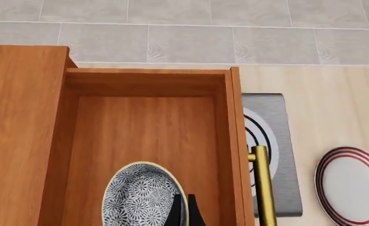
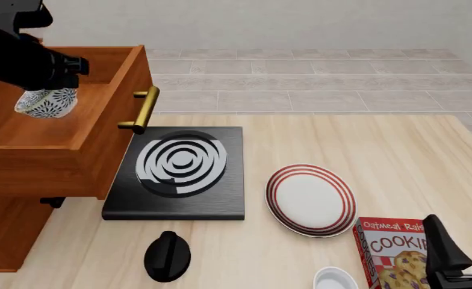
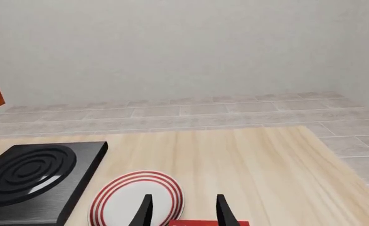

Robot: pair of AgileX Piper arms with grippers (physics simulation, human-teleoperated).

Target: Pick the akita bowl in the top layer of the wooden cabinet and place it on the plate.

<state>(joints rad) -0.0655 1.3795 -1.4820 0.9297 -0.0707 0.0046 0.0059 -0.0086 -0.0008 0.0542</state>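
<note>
Reddish-brown wood fills the left of the front view: the wooden cabinet (image 2: 11,235) stands at the bench's left edge with its top layer (image 2: 99,135) pulled out over the black stove (image 2: 180,171), the brass handle (image 2: 144,108) jutting toward the bench's middle. The akita bowl (image 2: 46,102) is inside that open drawer, tilted and lifted off the drawer floor, hanging under the dark left arm (image 2: 23,57). In the left wrist view the left gripper (image 1: 184,212) has its two black fingers (image 1: 175,211) pinched on the bowl's rim, one finger on either side of the wall, so it is clenched on the bowl.

The plate (image 2: 310,198) lies flat on the pale wooden bench (image 2: 380,144) just right of the stove, apart from it. A red cookie box (image 2: 392,253) lies near the plate's lower right, and a plain white small bowl (image 2: 335,280) sits at the front edge. A black knob-like object (image 2: 167,256) lies in front of the stove.

The right gripper (image 2: 459,241) hovers low at the bench's right front, above the cookie box, its fingers spread apart and holding nothing.
</note>
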